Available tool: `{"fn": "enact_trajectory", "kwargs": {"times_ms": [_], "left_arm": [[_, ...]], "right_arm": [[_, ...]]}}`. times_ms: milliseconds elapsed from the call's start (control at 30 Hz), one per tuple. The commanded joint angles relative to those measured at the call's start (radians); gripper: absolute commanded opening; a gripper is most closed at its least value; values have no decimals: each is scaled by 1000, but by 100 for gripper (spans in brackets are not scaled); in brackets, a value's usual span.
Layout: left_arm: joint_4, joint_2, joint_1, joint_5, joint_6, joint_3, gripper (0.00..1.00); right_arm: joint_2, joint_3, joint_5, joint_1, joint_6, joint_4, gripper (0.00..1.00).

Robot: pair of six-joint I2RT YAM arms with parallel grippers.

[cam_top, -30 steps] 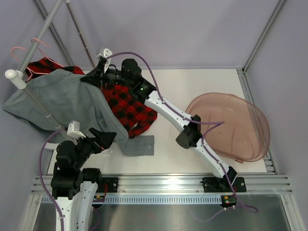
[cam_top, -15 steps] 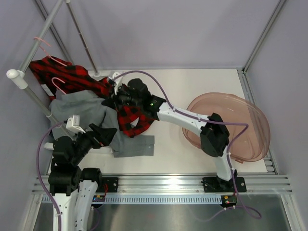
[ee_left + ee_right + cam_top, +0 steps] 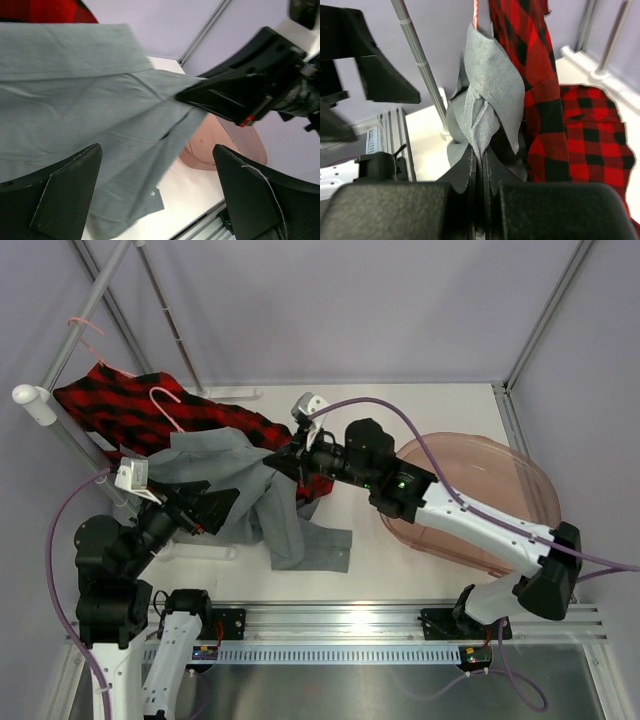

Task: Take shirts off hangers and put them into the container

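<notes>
Your right gripper (image 3: 283, 462) was pinched tight on the grey shirt (image 3: 215, 455), just left of the container (image 3: 522, 490). Left gripper (image 3: 225, 512), farther left of it, gaped wide, holding nothing.

The left arm (image 3: 105, 555) rises from its base at the near left and bends forward. Its left gripper (image 3: 208, 510) points rightward with jaws spread wide. The right arm (image 3: 480, 530) reaches from a folded elbow at the far right across to the left, wrist apparently about level. The right gripper (image 3: 283, 462) has its fingers pressed tightly together.
</notes>
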Motion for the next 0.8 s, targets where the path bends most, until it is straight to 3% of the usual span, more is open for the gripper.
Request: {"fn": "enact_trajectory", "kwargs": {"times_ms": [0,200,300,400,633,767], "left_arm": [[73,85,-3,16,63,83,98],[51,220,-3,-82,198,324,98],[94,277,-2,-84,230,375,98],[140,317,-3,-70,244,381,96],[299,389,-23,18,166,297,88],[309,439,-158,-19,195,298,83]], "right_arm": [[-103,9,70,5,-28,-34,0],[-252,-22,168,7,-8,-196,0],[-327,-42,193,7,9,-273,0],[-388,-57,200,5,18,-363,0],[-507,-109,151,5,52,-396,0],[-501,-92,131,7,52,-411,0]]}}
